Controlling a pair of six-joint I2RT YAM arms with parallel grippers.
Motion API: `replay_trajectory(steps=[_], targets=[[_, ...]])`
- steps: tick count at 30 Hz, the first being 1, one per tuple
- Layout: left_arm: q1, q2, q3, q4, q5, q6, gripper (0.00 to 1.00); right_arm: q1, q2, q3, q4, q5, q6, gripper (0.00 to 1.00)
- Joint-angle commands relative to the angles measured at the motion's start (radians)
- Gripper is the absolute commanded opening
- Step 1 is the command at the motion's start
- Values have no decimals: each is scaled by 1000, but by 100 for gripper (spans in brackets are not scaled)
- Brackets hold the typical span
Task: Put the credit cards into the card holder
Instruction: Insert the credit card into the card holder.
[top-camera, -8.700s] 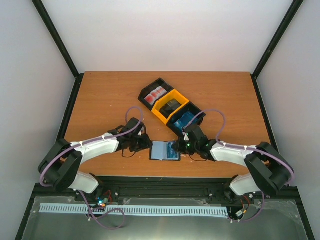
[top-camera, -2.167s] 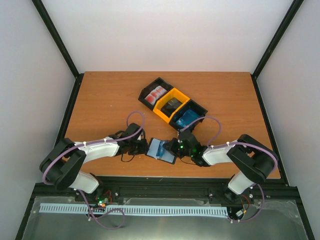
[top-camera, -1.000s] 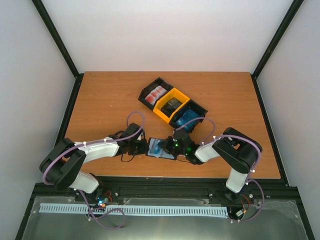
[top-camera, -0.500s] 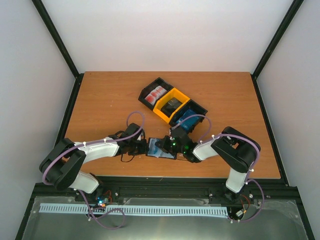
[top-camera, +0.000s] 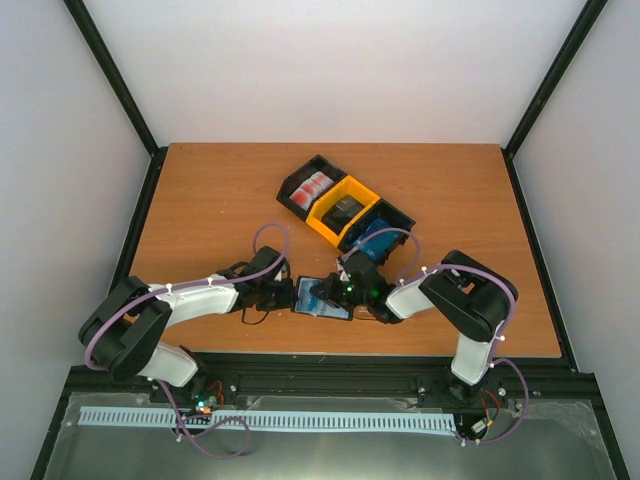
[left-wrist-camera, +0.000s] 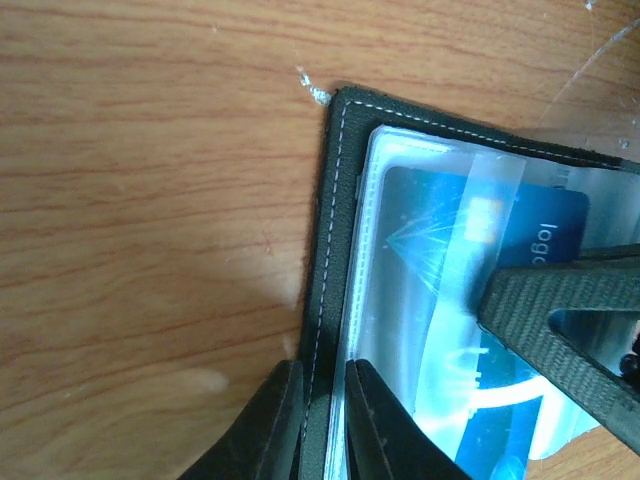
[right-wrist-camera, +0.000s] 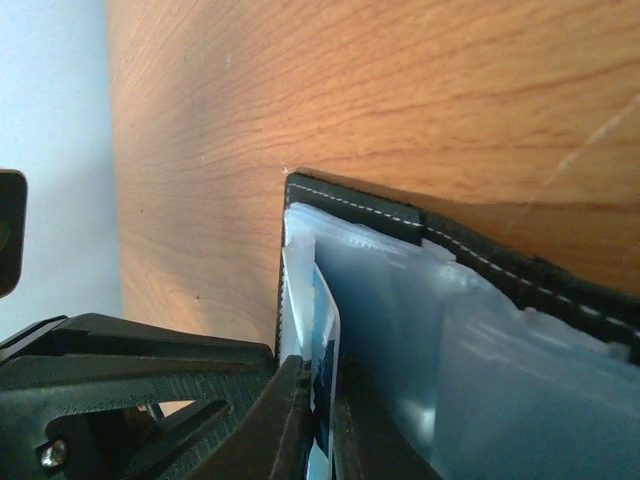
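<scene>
inserting bright blue plastic credit card (right-wrist-camera: 326, 320) into flat black stitched card holder (left-wrist-camera: 338, 140), open at wooden table (top-camera: 220, 200) near edge. left gripper (left-wrist-camera: 320, 380) nearly closed on holder rim, right gripper (right-wrist-camera: 318, 400) nearly closed on card. next: push home, release.

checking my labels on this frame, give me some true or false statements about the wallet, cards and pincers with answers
1. The left pincer pinches the card holder by its black edge. True.
2. The card holder lies folded shut. False: it lies open, its clear pockets showing.
3. The right pincer is shut on a blue card at the pocket. True.
4. The yellow bin holds the blue cards. False: they lie in the black bin beside it; the yellow bin holds dark cards.
</scene>
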Motion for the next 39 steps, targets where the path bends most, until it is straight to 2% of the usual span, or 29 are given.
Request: replay_trajectory(steps=[1,5,16,20,27,35,39], targets=[[-1,-6,-14,-24,-13,-5,15,8,44,-22,0,-39,9,9],[0,-8,-13,-29,-14,-7,15,8,32,-47,56,-23,39,15],[-1,-17,-7,-33,-22,-15,16,10,-9,-67,84,-23,58,31],[-1,-28,-7,-35,-26,-19,16,11,21,-54,121,-47,68,31],[-1,-66,-13,-51,-58,-39,19,12,58,-38,151,-53,85,24],[1,-112,-24,-52,-64,-67,22,11,61,-73,253,-31,128,4],[8,-126,-30,-31,-13,-76,25,11,75,-94,329,-35,154,3]])
